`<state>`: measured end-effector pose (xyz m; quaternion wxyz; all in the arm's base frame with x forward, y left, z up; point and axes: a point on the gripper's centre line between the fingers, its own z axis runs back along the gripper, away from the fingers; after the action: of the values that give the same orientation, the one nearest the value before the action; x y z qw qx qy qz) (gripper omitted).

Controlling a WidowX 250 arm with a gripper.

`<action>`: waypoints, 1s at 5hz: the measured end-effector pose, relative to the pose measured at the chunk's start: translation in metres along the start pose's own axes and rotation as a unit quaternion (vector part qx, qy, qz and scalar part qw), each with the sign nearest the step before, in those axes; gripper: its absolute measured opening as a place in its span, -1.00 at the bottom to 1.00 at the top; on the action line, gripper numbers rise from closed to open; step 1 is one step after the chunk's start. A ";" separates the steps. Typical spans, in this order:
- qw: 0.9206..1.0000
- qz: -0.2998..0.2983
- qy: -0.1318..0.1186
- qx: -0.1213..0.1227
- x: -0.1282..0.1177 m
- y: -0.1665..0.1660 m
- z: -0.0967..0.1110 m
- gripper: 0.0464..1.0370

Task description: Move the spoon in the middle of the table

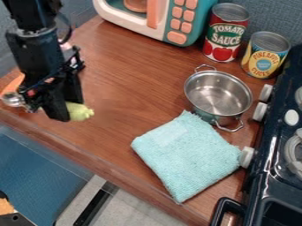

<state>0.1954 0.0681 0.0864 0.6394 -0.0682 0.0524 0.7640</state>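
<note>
Your gripper [66, 109] hangs low over the left part of the tabletop [121, 95], in from the near edge, pointing down. It's partly open, gripping your spoon by the green handle. Your spoon [12, 99]: silver bowl end sticks out by the tabletop's left corner, left of the gripper; the rest runs between the gripper's fingers. Green piece [79, 112] pokes out on the gripper's other side, lumpy at the tip; it's the spoon's handle. So your spoon's bowl end is at the left corner, well apart from the tabletop's middle. Orange item [14, 84] just behind the spoon bowl, partly hidden by the arm.

Rest of your scene: toy microwave [133, 21] at the far edge, white and teal, orange buttons. Red can [225, 34] upright right of it, toward the far right corner; yellow can [265, 55] upright beside that, nearer the stove. Stove [259, 176] runs along the right edge, dark, pale knobs facing your tabletop. Pot [218, 93] upright in front of the cans, two wire handles, shiny inside. Towel [187, 156] folded flat, light turquoise, between the pot and the near edge, one corner by a stove knob.
</note>
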 end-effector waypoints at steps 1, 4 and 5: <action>0.999 0.019 -0.014 0.029 0.012 -0.003 -0.009 -0.30; 0.999 0.011 -0.048 0.021 0.030 -0.037 -0.002 -0.30; 0.998 -0.021 -0.052 0.016 0.023 -0.054 -0.003 -0.30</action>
<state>0.2443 0.0999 0.0802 0.6584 -0.0187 0.0299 0.7518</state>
